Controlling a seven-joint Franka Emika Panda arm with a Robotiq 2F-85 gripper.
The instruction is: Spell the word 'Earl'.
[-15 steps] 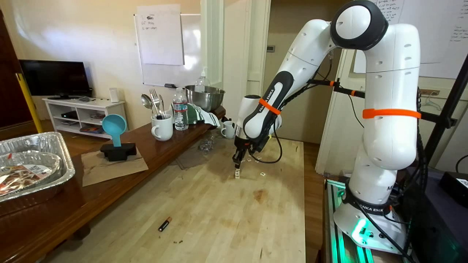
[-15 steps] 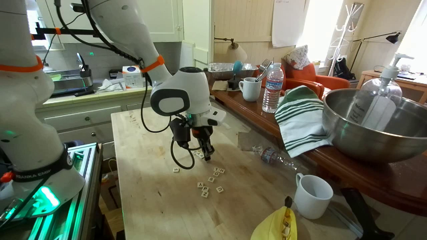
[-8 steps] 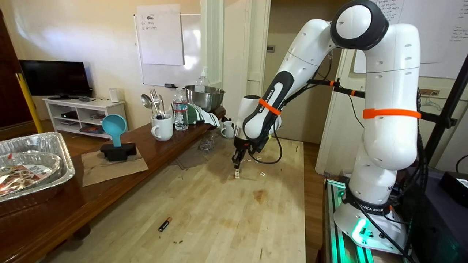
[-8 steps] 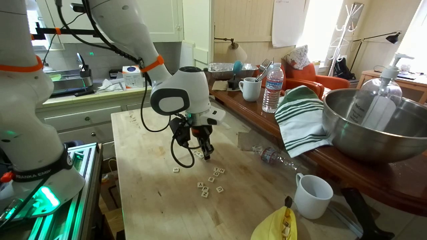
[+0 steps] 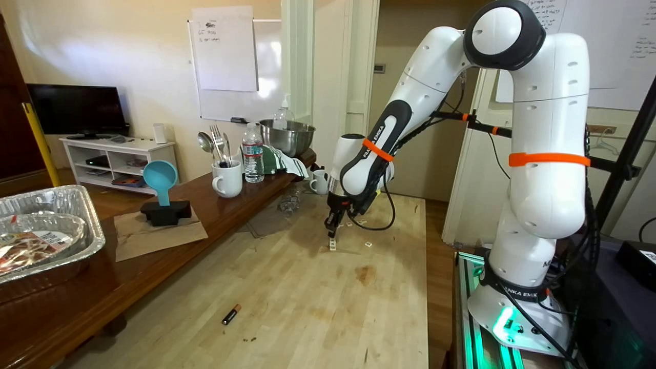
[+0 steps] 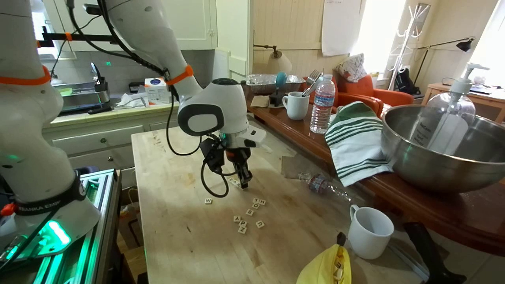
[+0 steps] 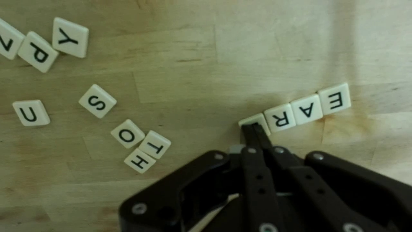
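In the wrist view, white letter tiles E (image 7: 334,99), A (image 7: 306,109) and R (image 7: 280,117) lie edge to edge in a slanted row. A fourth tile (image 7: 263,121) sits at the R end, touching or nearly touching R. Its letter is mostly hidden by my fingertips. My gripper (image 7: 253,125) is shut, with its fingertips together over this tile and nothing between them. Whether they press on it I cannot tell. The gripper shows low over the table in both exterior views (image 5: 330,232) (image 6: 244,185), beside the row (image 5: 332,245) (image 6: 234,182).
Loose tiles, including Y (image 7: 70,37), S (image 7: 97,101), O (image 7: 127,133) and T (image 7: 155,144), lie to one side. A W tile (image 6: 208,201) lies apart. A yellow pouch (image 6: 325,266), mug (image 6: 371,232), fallen bottle (image 6: 321,184) and battery (image 5: 231,314) are on the table.
My gripper has shifted very slightly, a little to the left in both exterior views. It stays low at the end of the row. The loose tiles have not visibly moved.
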